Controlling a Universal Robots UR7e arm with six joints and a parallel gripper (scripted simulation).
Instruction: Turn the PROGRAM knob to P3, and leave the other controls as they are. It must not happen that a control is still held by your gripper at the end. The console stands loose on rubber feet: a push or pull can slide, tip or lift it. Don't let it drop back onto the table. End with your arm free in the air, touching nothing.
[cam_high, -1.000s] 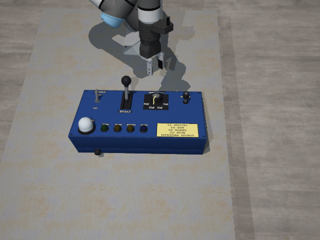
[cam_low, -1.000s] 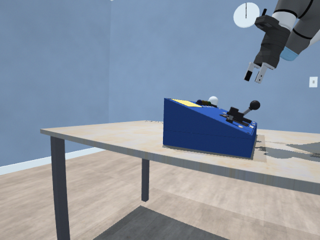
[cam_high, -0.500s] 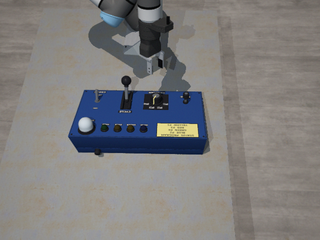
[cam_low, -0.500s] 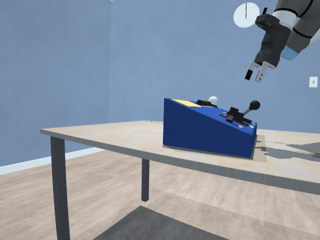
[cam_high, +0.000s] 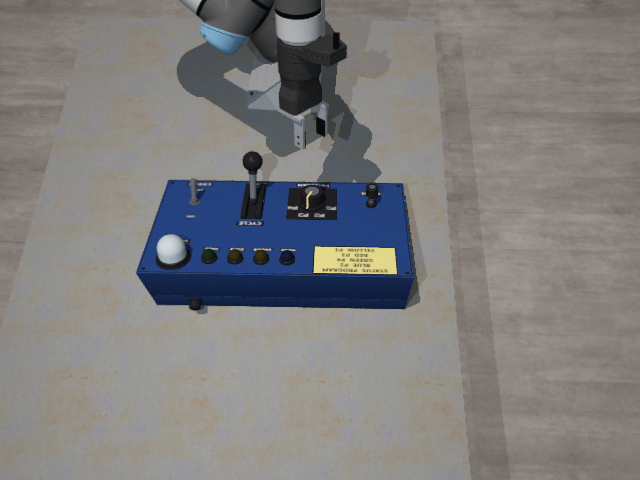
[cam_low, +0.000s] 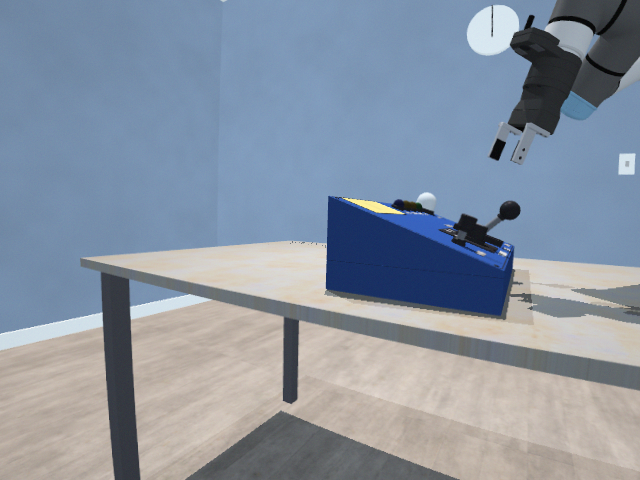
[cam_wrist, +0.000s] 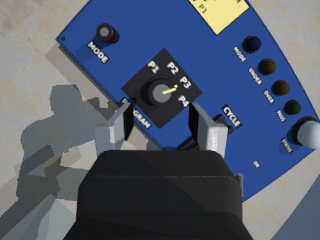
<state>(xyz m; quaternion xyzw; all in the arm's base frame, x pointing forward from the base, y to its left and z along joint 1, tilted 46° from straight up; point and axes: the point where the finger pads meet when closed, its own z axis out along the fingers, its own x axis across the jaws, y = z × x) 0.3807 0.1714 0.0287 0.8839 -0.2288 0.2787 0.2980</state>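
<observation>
The blue console (cam_high: 276, 242) sits on the table and also shows in the side view (cam_low: 413, 253). Its black PROGRAM knob (cam_high: 311, 196) sits on a black plate with P1 to P4 labels. In the wrist view the knob (cam_wrist: 162, 92) has its yellow pointer aimed right, toward the P3 label, close to P4. My gripper (cam_high: 309, 135) is open and empty. It hangs well above the console's low edge, clear of the knob, as the side view (cam_low: 508, 152) shows. In the wrist view its fingers frame the knob from a distance.
The CYCLE lever with a black ball (cam_high: 252, 161) stands left of the knob. The small MODE knob (cam_high: 371, 191) is to its right and a toggle (cam_high: 192, 191) sits at far left. A white dome button (cam_high: 172, 249), several lamps and a yellow legend (cam_high: 354, 259) line the high edge.
</observation>
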